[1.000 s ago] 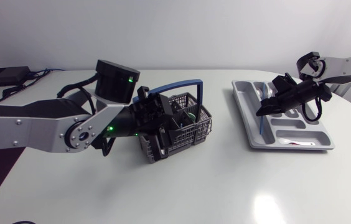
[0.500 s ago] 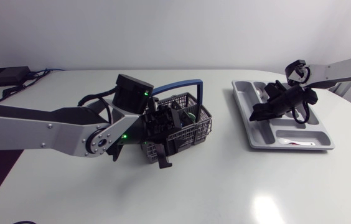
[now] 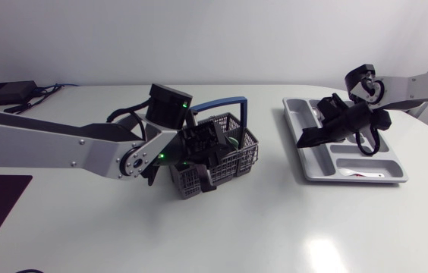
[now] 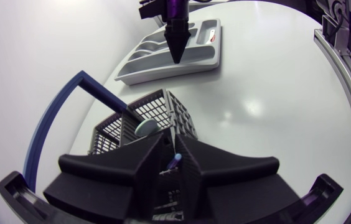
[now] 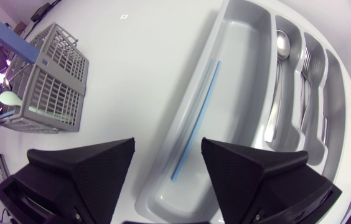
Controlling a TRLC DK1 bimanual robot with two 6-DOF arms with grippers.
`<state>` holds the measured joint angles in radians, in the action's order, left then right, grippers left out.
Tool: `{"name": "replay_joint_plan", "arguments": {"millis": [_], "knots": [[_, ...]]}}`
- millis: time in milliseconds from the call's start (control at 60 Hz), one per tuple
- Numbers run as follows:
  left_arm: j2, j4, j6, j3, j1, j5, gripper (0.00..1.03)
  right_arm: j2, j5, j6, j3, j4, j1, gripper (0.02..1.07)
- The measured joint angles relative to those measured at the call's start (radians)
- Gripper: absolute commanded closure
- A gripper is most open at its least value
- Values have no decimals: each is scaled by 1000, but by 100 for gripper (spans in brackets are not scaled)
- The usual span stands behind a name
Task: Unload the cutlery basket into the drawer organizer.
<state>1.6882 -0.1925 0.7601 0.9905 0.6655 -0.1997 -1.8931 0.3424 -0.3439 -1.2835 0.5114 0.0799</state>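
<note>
The left gripper is just above the grey wire-mesh basket with its blue hoop handle. Its wrist view adds a blue tip right at it; whether it grips, I cannot tell. The right gripper, spread wide and empty, hangs over the smooth grey organizer. Only its wrist view shows a thin blue stick in the long compartment, beside a spoon and forks.

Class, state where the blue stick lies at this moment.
In the right wrist view the blue stick lies in the organizer's long outer compartment, just ahead of the open right gripper and one compartment away from the spoon.
</note>
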Motion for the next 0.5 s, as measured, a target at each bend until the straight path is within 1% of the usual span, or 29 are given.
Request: {"name": "replay_joint_plan", "arguments": {"millis": [50, 167, 233, 300, 433, 500], "knots": [[0, 4, 0, 3, -8, 0, 100, 11, 0, 0, 15, -5, -8, 26], [0, 51, 0, 34, -18, -1, 100, 33, 0, -1, 46, -14, -34, 25], [-1, 72, -1, 55, -27, -5, 100, 65, -2, -9, 72, -18, -54, 21], [-4, 100, -7, 69, -35, -16, 100, 105, -4, -24, 100, -23, -76, 21], [-48, 187, -18, 111, -44, -35, 100, 203, -4, -51, 152, -35, -128, 21], [-77, 243, -31, 150, -50, -57, 100, 248, -4, -63, 175, -39, -156, 18]]}}
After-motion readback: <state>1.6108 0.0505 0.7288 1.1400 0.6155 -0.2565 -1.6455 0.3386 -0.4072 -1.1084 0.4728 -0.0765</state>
